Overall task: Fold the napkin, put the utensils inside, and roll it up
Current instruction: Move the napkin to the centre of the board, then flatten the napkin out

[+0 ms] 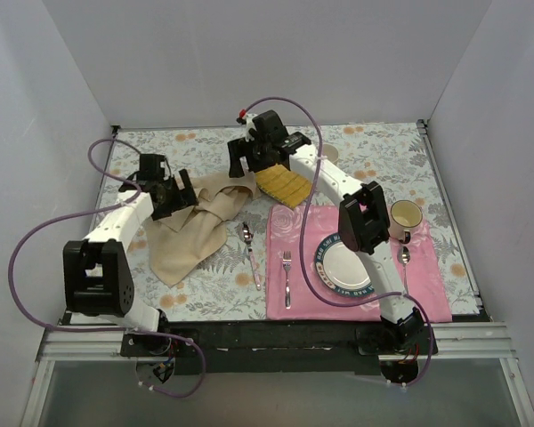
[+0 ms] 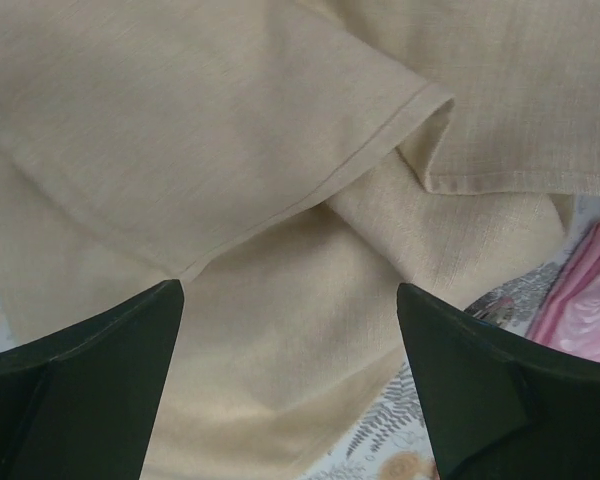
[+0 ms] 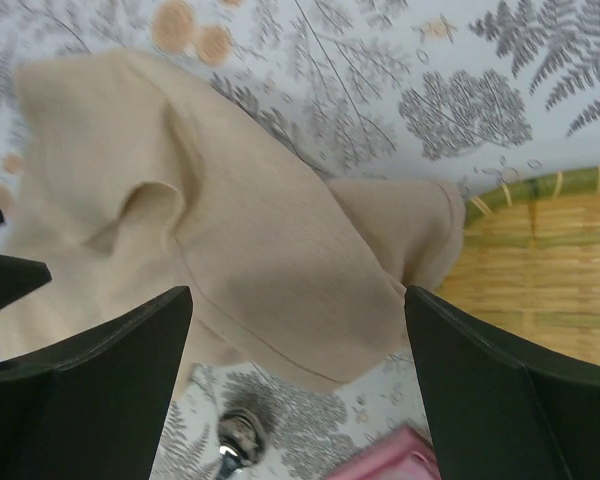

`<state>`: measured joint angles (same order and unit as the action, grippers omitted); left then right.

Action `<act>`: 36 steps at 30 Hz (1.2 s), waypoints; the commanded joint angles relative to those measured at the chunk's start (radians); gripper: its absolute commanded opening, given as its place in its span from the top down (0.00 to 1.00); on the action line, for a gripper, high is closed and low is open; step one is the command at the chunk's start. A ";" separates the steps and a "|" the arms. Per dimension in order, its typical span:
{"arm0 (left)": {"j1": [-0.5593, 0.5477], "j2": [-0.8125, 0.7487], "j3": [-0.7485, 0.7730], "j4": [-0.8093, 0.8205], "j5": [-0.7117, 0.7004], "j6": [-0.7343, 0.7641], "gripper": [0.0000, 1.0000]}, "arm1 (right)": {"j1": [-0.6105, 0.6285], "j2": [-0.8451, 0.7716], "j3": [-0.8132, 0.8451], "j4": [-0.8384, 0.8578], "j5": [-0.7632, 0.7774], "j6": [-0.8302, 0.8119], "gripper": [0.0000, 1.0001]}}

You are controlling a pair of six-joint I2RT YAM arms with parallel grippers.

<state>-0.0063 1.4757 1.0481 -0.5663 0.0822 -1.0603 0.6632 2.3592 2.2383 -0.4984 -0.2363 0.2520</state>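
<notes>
Right now the napkin [image 1: 189, 236] lies rumpled on the left half of the table [image 1: 160, 142]. It is a soft beige cloth with a fine plain weave, bunched into loose folds at its far end and spreading flatter toward the near edge. Seen close from the left wrist, one layer is turned over another, and a narrow stitched hem runs along the folded flap. Its far right corner reaches the green-edged rim of the yellow woven mat [image 1: 280, 185], whose ribbed, straw-like texture stands out against the smooth fabric. The two touch.

The left claw [image 2: 290, 300] hangs just over the napkin with its two dark wedge-shaped fingers spread wide and nothing between them. The right claw [image 3: 298, 300] hovers over the napkin's bunched far end, likewise spread wide and holding nothing.

The utensils are slim, shiny metal, and all lie outside the napkin. One spoon [image 1: 251, 253] rests on the fern-printed table cover, between the napkin and the pink placemat [image 1: 298, 222]. The fork [image 1: 287, 277] lies on the placemat left of the round plate [image 1: 324, 258], which has a dark patterned rim. The second spoon [image 1: 405, 264] lies on the placemat right of the plate, on the near side of a cream cup [image 1: 407, 213].
</notes>
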 commanded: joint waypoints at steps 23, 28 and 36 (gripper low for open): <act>-0.116 0.305 0.184 0.091 -0.283 0.195 0.63 | 0.047 -0.094 -0.155 0.005 0.087 -0.181 0.46; -0.052 0.316 0.263 0.042 -0.340 0.140 0.97 | 0.053 -0.089 -0.134 0.037 0.103 -0.165 0.82; 0.005 0.225 0.398 0.097 -0.576 0.091 1.00 | 0.062 -0.072 -0.039 0.202 0.192 -0.131 0.99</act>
<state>-0.0170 1.7996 1.3499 -0.5156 -0.3256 -0.9375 0.7177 2.2955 2.1269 -0.4622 -0.1062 0.0975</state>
